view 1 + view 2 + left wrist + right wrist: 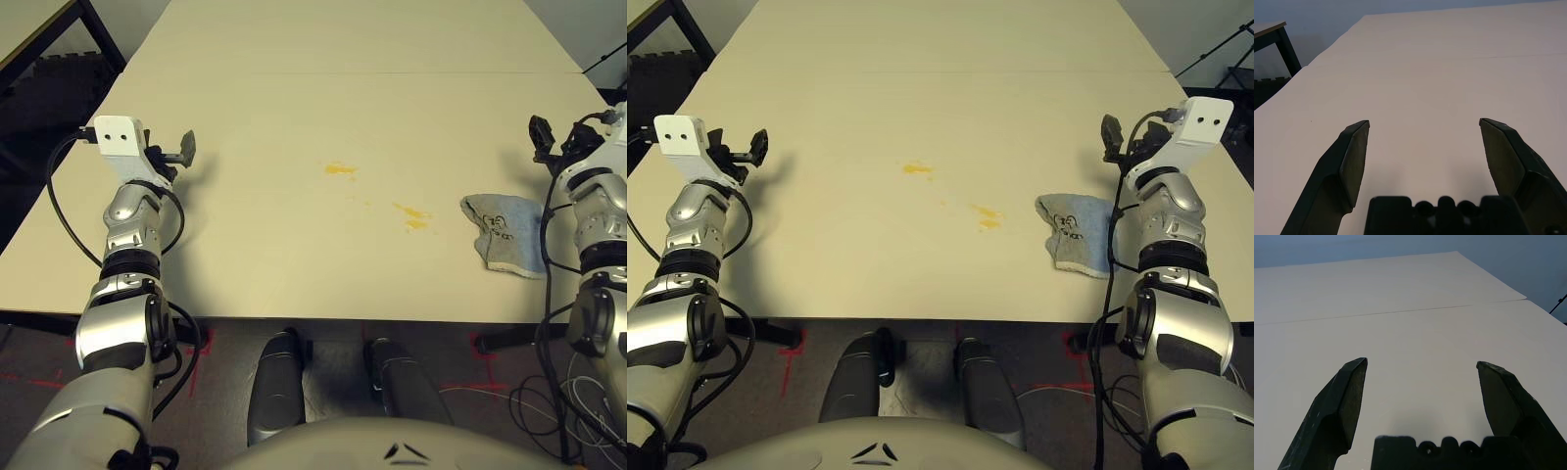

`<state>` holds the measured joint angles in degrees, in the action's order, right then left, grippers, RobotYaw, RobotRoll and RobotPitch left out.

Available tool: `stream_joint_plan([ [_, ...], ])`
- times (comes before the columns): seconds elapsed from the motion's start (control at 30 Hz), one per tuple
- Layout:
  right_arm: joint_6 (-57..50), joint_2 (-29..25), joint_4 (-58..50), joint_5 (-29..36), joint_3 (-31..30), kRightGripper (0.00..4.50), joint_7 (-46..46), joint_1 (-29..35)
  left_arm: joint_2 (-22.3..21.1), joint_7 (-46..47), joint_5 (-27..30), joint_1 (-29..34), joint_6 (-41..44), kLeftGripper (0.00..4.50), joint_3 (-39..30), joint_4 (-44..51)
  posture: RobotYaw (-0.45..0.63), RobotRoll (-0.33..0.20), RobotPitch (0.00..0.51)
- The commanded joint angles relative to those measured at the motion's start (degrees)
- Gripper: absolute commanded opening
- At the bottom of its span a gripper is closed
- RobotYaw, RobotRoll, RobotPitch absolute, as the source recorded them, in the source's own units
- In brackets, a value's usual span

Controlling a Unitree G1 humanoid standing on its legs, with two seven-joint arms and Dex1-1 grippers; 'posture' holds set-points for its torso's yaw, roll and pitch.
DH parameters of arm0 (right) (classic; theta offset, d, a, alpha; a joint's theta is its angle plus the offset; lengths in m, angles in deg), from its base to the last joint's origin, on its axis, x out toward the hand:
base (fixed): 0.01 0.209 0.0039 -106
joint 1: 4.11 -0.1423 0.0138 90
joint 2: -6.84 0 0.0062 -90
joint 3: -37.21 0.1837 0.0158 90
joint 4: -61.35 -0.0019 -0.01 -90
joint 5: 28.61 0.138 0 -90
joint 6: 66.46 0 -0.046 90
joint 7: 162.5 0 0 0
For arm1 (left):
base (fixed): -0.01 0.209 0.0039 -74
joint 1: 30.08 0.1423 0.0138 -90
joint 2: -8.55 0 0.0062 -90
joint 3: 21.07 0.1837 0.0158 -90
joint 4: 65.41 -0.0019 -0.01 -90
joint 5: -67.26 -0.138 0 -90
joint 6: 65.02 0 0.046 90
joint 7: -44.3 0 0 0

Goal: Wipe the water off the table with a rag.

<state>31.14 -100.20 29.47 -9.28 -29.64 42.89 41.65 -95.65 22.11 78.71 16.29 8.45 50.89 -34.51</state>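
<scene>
Waiting untouched near the worktop's (294, 117) right edge, the grey-blue rag (507, 233) lies just beside two yellow-orange water smears (340, 169) (413, 214); left pincer (1424, 128) and right pincer (1421, 366) hover apart, empty, wiping not begun.

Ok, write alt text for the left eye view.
A grey-blue rag lies crumpled on the beige table, right of two small yellow-orange smears of water. The open left tool and right tool hover at either side, holding nothing.
</scene>
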Motion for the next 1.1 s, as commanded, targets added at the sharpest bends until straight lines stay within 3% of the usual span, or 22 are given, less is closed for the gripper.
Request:
stream_joint_plan([
  [0.03,0.37,-0.13,0.62,-0.52,-0.07,4.45,0.10,-0.59,0.24,-0.17,0.13,0.88,-0.22,4.50,-0.05,0.47,0.08,0.000,0.163],
  [0.33,-0.11,-0.97,-0.16,-0.35,0.40,4.45,0.25,0.34,1.65,-0.98,0.43,-0.29,-0.17,4.50,0.21,0.86,0.06,0.000,0.176],
  [0.6,-0.75,-1.71,-1.39,-0.41,0.36,4.45,0.28,1.12,2.36,-7.31,1.92,-0.88,0.91,4.50,0.26,1.14,0.00,0.000,0.190],
  [0.93,-0.32,-0.43,-2.44,-0.21,0.40,4.45,-0.42,1.57,3.37,-21.46,7.19,-1.08,6.69,4.50,0.35,5.79,-0.03,0.000,0.180],
  [1.1,-0.12,-0.02,-1.98,-0.33,0.29,4.45,-0.46,1.34,4.47,-30.25,9.97,2.17,11.99,4.50,2.18,13.70,-0.01,0.000,0.174],
])
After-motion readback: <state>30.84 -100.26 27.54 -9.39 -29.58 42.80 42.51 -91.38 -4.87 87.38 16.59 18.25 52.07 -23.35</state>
